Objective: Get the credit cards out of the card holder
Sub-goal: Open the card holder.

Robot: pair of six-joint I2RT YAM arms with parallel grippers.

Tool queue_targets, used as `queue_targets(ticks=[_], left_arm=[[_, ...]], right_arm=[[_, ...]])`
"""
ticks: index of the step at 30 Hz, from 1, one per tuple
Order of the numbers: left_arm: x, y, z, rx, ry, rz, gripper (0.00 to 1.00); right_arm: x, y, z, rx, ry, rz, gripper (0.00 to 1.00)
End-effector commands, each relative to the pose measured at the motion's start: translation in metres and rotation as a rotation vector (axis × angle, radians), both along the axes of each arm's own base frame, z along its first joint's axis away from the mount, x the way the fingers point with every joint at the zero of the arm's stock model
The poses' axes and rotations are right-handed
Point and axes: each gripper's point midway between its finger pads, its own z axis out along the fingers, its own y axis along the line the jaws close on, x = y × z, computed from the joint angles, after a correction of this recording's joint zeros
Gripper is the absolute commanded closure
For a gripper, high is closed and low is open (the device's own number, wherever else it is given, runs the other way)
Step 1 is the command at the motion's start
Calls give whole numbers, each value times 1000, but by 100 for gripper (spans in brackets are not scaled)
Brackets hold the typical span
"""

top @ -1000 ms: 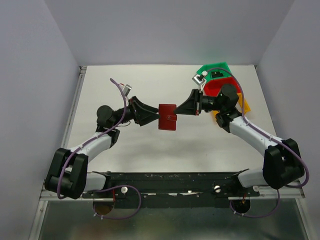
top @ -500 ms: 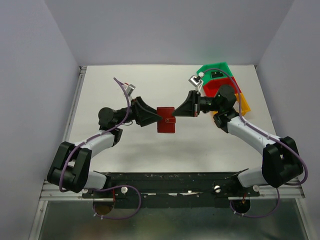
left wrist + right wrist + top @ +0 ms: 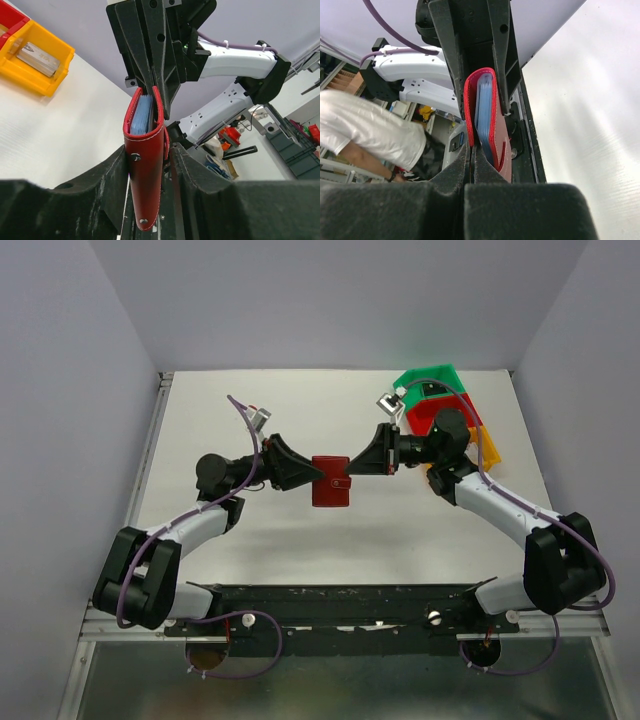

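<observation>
The card holder (image 3: 331, 481), dark red with its snap tab showing on top, hangs well above the middle of the table (image 3: 400, 535), held between the two arms. The left gripper (image 3: 311, 475) comes in from the card holder's 9 o'clock, its fingers pressed against both red outer faces, so it is clamped on the card holder. The right gripper (image 3: 353, 468) comes in from 3 o'clock, its fingers drawn together and pinching the thin edge of the opposite end. In both wrist views the card holder is slightly parted along its edge, and a stack of light blue card sleeves shows inside; separate credit cards cannot be told apart there. At the table's 1 o'clock corner are a green bin (image 3: 432, 380), a red bin (image 3: 432, 414) and an orange bin (image 3: 489, 447).
</observation>
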Motion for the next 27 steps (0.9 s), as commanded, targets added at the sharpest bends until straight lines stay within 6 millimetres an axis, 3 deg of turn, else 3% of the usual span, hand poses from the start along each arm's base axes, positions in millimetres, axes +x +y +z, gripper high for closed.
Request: queue_targets(ticks=[1, 7, 10, 12, 15, 17, 23, 27], left_arm=[[-7, 0, 16, 0, -97, -14, 57], [-7, 0, 17, 9, -104, -12, 65], [-7, 0, 16, 18, -104, -10, 78], [-5, 0, 16, 31, -101, 0, 85], [-1, 1, 17, 57, -104, 32, 96], [5, 2, 15, 87, -92, 66, 100], [21, 1, 9, 224, -72, 214, 100], [36, -4, 3, 359, -4, 344, 100]], right_arm=[[3, 3, -2, -11, -6, 0, 100], [4, 3, -7, -34, -6, -5, 100], [4, 2, -7, -48, -14, -8, 100], [5, 1, -6, -69, -25, -19, 85], [10, -4, -10, -155, -35, -82, 51], [16, -8, -9, -204, -62, -142, 40], [27, -30, -6, -379, -148, -329, 34], [39, -51, -3, -609, -285, -530, 34]])
